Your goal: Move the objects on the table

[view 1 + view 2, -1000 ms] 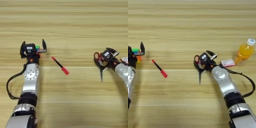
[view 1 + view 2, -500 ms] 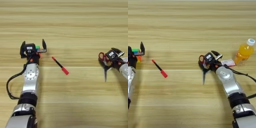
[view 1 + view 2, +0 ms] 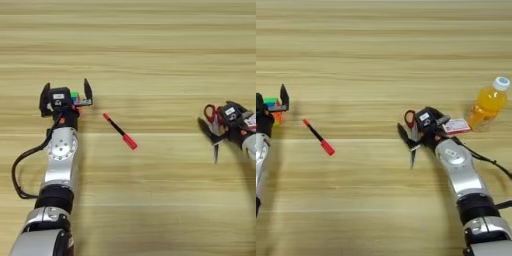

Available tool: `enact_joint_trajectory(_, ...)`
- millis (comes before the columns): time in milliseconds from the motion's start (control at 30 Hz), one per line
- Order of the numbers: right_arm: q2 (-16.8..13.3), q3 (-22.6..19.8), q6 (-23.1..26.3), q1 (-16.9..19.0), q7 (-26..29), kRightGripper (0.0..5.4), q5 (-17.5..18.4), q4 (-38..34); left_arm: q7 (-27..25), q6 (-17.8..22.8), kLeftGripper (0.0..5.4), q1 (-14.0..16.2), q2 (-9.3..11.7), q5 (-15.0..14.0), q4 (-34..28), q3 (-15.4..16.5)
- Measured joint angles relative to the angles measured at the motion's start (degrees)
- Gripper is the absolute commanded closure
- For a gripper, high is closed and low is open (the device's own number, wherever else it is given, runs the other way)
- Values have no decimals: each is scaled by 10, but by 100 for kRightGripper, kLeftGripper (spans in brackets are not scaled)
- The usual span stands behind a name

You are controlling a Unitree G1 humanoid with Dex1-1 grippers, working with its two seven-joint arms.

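5 task objects are in view on the broad light wooden table (image 3: 150,45). The red-handled scissors with silver blades (image 3: 411,135) sit at centre right of the right eye view, clamped in the right gripper (image 3: 421,131), blades pointing down the frame. Whether the blade tips touch the wood cannot be told. The thin black pen with red cap (image 3: 120,131) lies free at centre of the left eye view, slanting from upper left to lower right, cap at the lower end. The small multicoloured puzzle cube (image 3: 75,97) sits at mid left, between the 2 spread black fingers of the left gripper (image 3: 67,94); the fingers stand apart on either side of it and appear not yet closed.

Judgement on the step in hand: the right arm is carrying the scissors. They should be kept level, with the grip firm on the handle end so the blades do not swing, and held apart from the small red and white card (image 3: 455,126) and the orange juice bottle with white cap (image 3: 486,104) just to the right.

Obscured: most of the cube is hidden by the left gripper body; the scissor handles are largely covered by the right gripper; the left eye view cuts off the right forearm, card and bottle.
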Motion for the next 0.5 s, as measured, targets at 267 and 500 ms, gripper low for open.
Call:
enact_joint_trajectory(267,25,-18,-20,6,10,2,27,-21,0,0,0,0,3,0,3,0)
enact_joint_trajectory(500,41,-39,-26,4,-3,2,42,-43,-1,1,0,-2,9,1,24,0)
